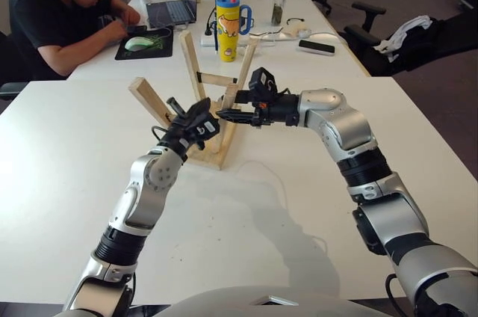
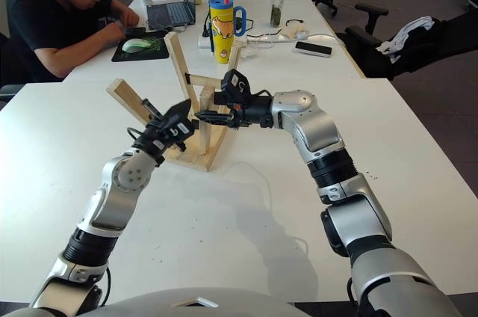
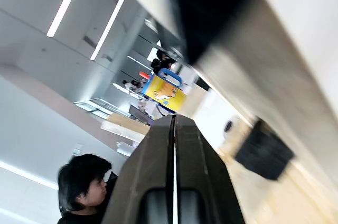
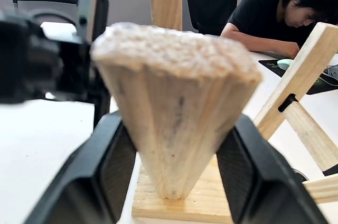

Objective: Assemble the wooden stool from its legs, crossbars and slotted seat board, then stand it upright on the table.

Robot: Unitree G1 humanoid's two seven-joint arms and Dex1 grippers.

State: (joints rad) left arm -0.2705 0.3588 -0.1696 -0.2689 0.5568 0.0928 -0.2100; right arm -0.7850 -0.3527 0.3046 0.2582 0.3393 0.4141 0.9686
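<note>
The wooden stool lies upside down, its slotted seat board (image 1: 211, 155) flat on the white table (image 1: 67, 182). Its legs (image 1: 192, 59) point up, joined by a crossbar (image 1: 216, 79). My right gripper (image 1: 228, 115) comes in from the right and is shut on the near leg (image 4: 174, 102), which fills the space between its fingers (image 4: 108, 171). At the stool's left side sits my left gripper (image 1: 193, 121), fingers pressed together (image 3: 174, 129), just beside the slanting left leg (image 1: 149, 100). Whether it touches that leg I cannot tell.
On the adjoining far table stand a yellow cup (image 1: 228, 27), a laptop (image 1: 172, 10), a phone (image 1: 316, 47) and a dark mouse pad (image 1: 144, 44), where a person sits working. Office chairs (image 1: 388, 33) stand at the far right. Bare tabletop stretches in front of the stool.
</note>
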